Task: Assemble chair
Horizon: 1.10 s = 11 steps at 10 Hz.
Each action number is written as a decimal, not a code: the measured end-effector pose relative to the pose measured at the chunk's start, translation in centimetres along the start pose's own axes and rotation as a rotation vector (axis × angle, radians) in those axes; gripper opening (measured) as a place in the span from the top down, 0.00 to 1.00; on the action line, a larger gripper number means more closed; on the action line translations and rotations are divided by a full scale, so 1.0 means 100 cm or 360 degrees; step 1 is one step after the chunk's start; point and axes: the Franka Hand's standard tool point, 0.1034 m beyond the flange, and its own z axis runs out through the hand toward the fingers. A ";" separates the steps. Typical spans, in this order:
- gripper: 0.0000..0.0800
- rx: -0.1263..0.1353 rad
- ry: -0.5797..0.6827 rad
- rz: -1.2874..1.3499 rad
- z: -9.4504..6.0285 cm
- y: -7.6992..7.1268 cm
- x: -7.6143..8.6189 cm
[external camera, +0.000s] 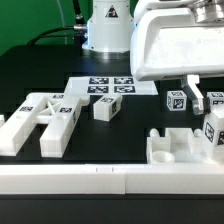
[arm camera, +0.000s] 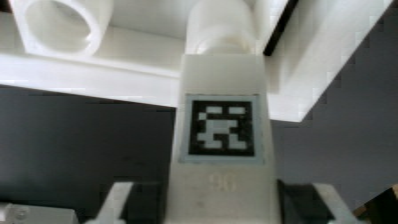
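Arm: white glossy housing. Its wrist body fills the top of the exterior view's right and hides most of what hangs below it.
Table: dark and matte. A long white front rail runs along the near edge.
Marker board: flat white sheet with a cluster of tags, lying mid-table, nothing on it.
Ladder-shaped frame: chunky white plastic, lying flat at the exterior view's left with tags on top, well apart from the gripper.
Seat block: white with a notched top edge, at the exterior view's right, just behind the rail.
Bar: long, square-section, smooth white, with one black-and-white tag on its face. Its far end reaches a socket block, white with a round bore. Contact between them is not resolvable.
Gripper: clenched on the bar, one finger on each flank. In the exterior view it sits low over the seat block area.
Small cube: tagged, just in front of the marker board.
Tagged block: stands right beside the gripper, the nearest obstruction.
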 end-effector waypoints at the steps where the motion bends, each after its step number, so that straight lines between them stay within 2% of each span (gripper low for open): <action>1: 0.63 0.0000 0.0000 0.0000 0.000 0.000 0.000; 3: 0.25 0.0000 0.0000 0.0000 0.000 0.000 0.000; 6: 0.20 0.0000 -0.0005 -0.0001 -0.001 0.000 0.001; 9: 0.19 0.0001 -0.0052 -0.0027 -0.014 0.006 0.019; 11: 0.19 0.0006 -0.0094 -0.0030 -0.012 0.004 0.016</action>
